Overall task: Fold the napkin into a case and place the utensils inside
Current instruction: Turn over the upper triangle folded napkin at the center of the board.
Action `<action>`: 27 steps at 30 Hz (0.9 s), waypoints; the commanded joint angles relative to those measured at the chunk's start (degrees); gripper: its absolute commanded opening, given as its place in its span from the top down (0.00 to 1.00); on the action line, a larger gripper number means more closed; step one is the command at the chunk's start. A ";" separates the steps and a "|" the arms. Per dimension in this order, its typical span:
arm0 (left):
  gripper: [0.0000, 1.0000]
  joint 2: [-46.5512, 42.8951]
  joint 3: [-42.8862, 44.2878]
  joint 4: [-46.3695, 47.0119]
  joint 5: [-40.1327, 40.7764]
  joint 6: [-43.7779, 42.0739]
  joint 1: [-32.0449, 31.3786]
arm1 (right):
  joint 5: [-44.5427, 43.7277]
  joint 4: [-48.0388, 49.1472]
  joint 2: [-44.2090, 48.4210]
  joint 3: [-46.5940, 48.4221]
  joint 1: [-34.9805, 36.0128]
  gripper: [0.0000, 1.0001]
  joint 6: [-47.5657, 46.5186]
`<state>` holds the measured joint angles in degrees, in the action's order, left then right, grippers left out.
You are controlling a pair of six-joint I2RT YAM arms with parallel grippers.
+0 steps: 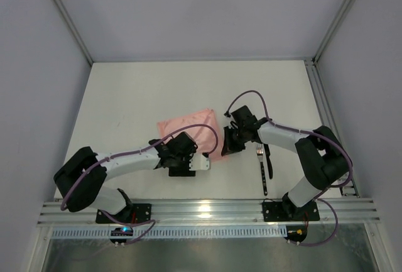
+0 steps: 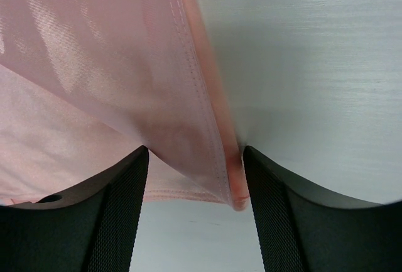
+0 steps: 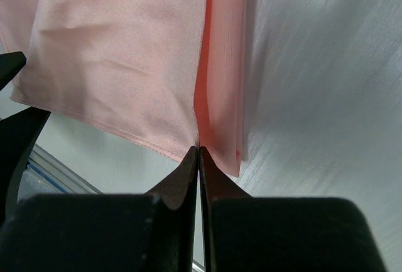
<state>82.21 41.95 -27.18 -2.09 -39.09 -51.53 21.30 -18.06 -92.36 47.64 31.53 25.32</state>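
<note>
The salmon-pink napkin lies folded in layers at mid-table. My left gripper is at its near edge and stands open. In the left wrist view the cloth's hemmed corner hangs between the black fingers, close to the right one, and the gripper grips nothing. My right gripper is at the napkin's near right corner. Its tips are shut on a fold of the napkin. The utensils lie to the right: a fork with pale tines and a dark piece beside it.
An aluminium rail carrying both arm bases runs along the near edge. A second rail runs up the right side. Grey walls close in the white table on three sides. Purple cables loop over both arms.
</note>
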 commanded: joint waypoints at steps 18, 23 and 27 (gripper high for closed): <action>0.45 1.98 -5.30 2.48 5.07 -2.30 -1.65 | -6.53 -1.10 -1.51 3.69 -1.03 0.96 -5.28; 0.67 2.60 -5.66 2.92 5.34 -1.96 -2.00 | -7.15 -0.66 -2.48 3.69 -0.94 0.95 -5.72; 0.81 2.51 -5.48 3.36 5.25 -1.16 -2.00 | -7.50 -1.71 -1.34 3.78 -0.94 0.89 -6.07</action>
<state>82.37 39.09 -21.61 4.34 -41.06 -53.58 15.92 -19.86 -94.24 49.78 30.65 20.80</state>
